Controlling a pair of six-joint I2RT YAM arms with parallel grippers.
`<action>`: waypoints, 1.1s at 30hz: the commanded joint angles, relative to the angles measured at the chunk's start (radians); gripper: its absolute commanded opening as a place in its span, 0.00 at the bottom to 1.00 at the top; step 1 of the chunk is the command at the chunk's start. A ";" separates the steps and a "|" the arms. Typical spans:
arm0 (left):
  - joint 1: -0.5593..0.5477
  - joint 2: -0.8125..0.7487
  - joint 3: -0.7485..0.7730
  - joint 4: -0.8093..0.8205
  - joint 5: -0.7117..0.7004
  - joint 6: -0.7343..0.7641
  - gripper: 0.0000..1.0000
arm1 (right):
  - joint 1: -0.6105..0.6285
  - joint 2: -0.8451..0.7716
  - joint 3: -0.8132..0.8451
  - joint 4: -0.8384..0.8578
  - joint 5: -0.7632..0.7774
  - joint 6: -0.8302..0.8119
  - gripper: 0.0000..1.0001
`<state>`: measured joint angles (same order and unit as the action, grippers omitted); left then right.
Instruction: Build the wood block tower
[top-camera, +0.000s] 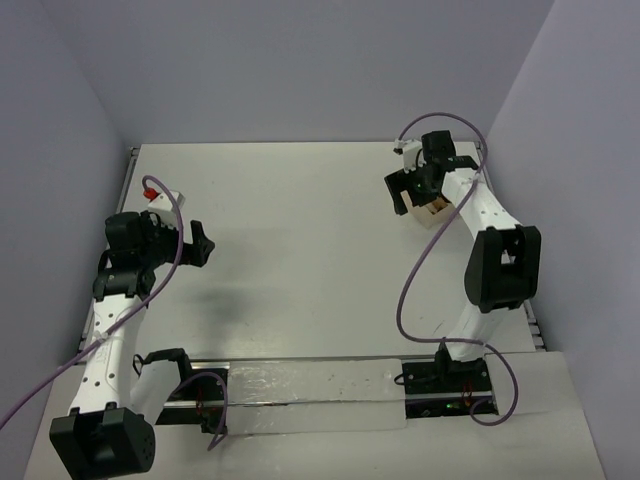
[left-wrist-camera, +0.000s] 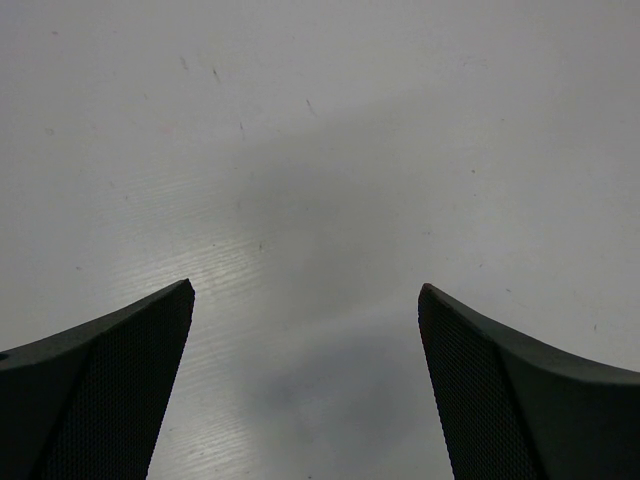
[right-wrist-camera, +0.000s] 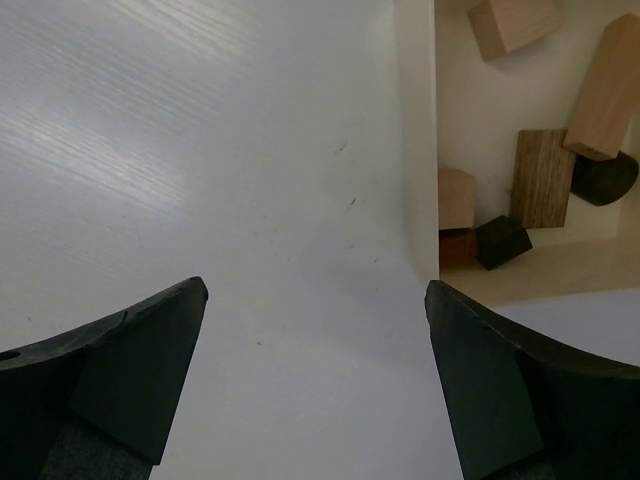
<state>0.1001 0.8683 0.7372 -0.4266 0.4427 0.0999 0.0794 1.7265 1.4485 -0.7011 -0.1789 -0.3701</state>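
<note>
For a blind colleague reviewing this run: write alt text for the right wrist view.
Loose wooden blocks, tan, brown and near-black, lie jumbled in a pale box at the right edge. The open right gripper frames white table left of the box's wall.

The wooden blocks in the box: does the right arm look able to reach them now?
Probably yes. The open right gripper hovers beside the box; its top is open, and only the wall separates it from the blocks.

High rear overview, two close wrist views onto table (top-camera: 300, 250)
</note>
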 joint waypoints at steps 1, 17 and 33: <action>0.005 -0.013 0.032 -0.005 0.057 0.024 0.99 | -0.030 0.083 0.141 -0.104 -0.041 -0.059 0.97; 0.005 -0.027 0.032 -0.014 0.076 0.032 0.99 | -0.035 0.332 0.438 -0.276 -0.041 -0.174 0.76; 0.006 -0.031 0.030 -0.015 0.081 0.036 0.99 | -0.034 0.397 0.432 -0.266 0.040 -0.227 0.66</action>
<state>0.1001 0.8531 0.7372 -0.4397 0.4877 0.1181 0.0475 2.1183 1.8568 -0.9627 -0.1674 -0.5688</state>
